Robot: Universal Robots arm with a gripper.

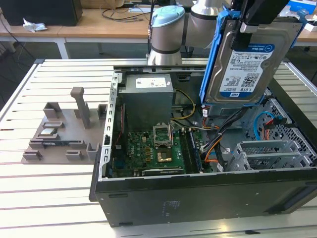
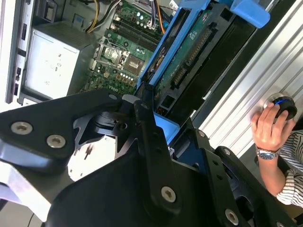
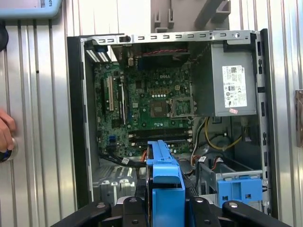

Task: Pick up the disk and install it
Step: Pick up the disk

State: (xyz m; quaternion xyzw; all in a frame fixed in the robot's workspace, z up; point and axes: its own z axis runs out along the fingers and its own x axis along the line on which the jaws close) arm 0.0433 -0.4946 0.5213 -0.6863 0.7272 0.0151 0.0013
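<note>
The fingers (image 2: 151, 142) clamp the disk (image 1: 247, 64), apparently upright, above the open computer case (image 1: 198, 193).

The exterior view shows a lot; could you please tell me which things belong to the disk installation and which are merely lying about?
Belong to the job:
silver-and-black hard disk with blue side rails
black gripper, shut on it
open black computer case

Just lying about:
grey plastic fixture on the slatted table
large grey power supply box
</note>
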